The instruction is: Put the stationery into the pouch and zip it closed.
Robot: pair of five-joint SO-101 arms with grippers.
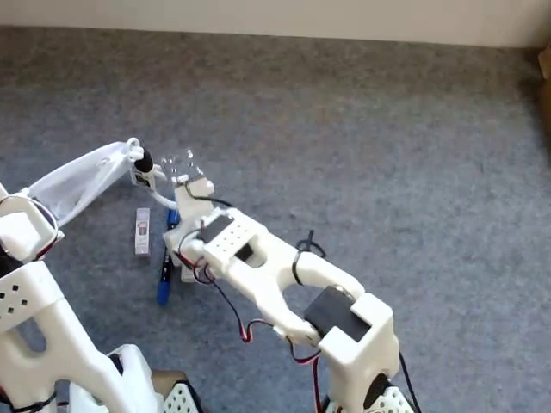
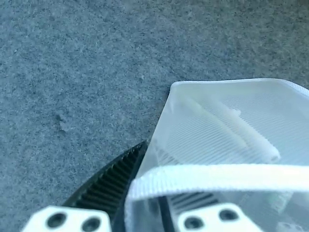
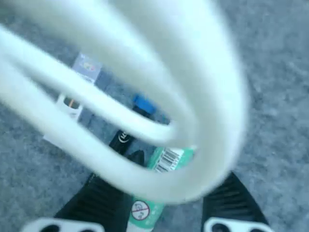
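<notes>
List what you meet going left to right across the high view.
left arm → mesh pouch held up off the table → small white stationery item → blue pen → right arm

A white mesh pouch (image 1: 77, 182) with a woven white rim hangs lifted off the grey surface (image 1: 387, 155), stretched slantwise, its mouth gaping; a pale stick shape shows through the mesh. Below its mouth end, stationery lies on the surface: a small white packet (image 1: 142, 231), a black pen (image 1: 164, 274) with blue ends just beside it, and a green-labelled, barcoded tube (image 3: 157, 186).
</notes>
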